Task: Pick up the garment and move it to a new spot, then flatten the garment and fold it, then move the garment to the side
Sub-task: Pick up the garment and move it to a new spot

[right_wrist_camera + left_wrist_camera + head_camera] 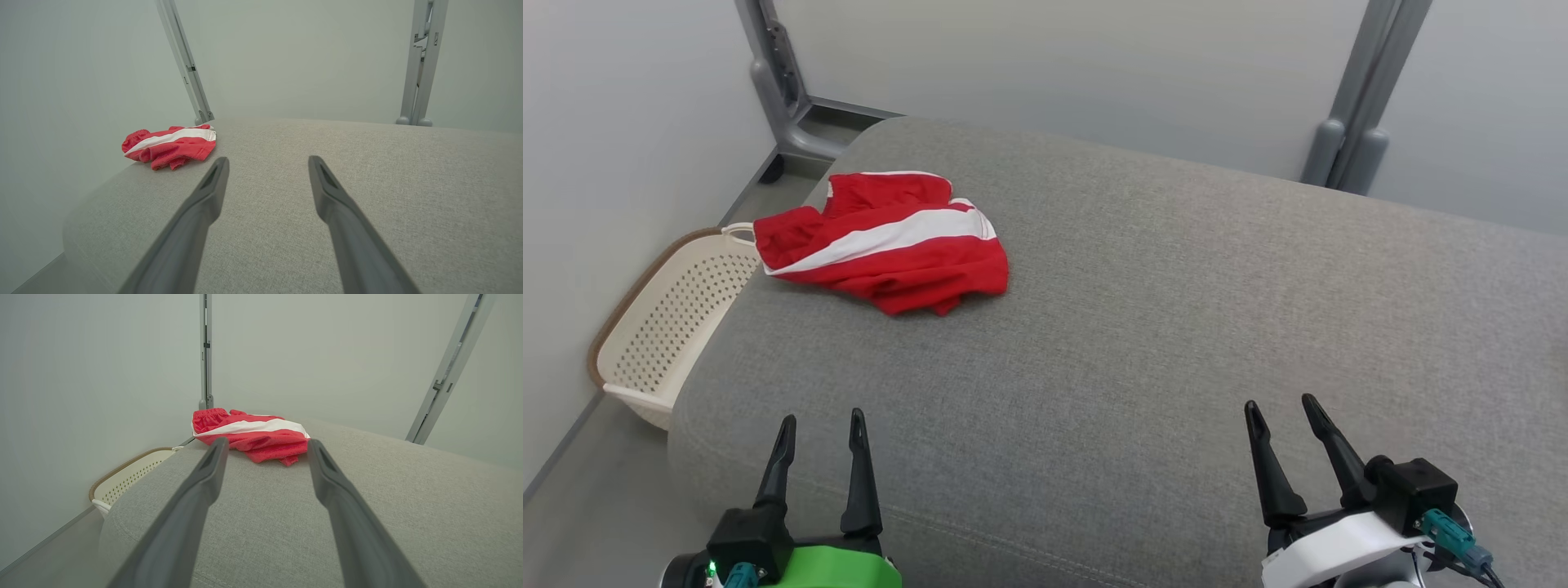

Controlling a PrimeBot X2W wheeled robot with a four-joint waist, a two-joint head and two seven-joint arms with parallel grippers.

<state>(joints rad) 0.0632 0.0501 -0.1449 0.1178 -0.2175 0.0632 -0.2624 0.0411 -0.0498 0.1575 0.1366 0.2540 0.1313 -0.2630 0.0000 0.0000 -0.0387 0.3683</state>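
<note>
The garment (pixel 886 238), red with a white stripe, lies crumpled near the far left corner of the grey cushioned surface (pixel 1143 327). The left wrist view has the garment (pixel 250 433) straight ahead beyond the fingertips; in the right wrist view the garment (pixel 169 145) lies off to the left. My left gripper (pixel 821 425) hovers open at the near left edge, well short of the garment. At the near right my right gripper (pixel 1282 408) is open too, with nothing between its fingers. Neither touches the cloth.
A cream perforated basket (pixel 674 314) sits on the floor against the cushion's left side. Grey metal frame posts (pixel 784 82) stand behind the far corners, a second post (pixel 1356 106) at the back right. Pale walls close in on the left and rear.
</note>
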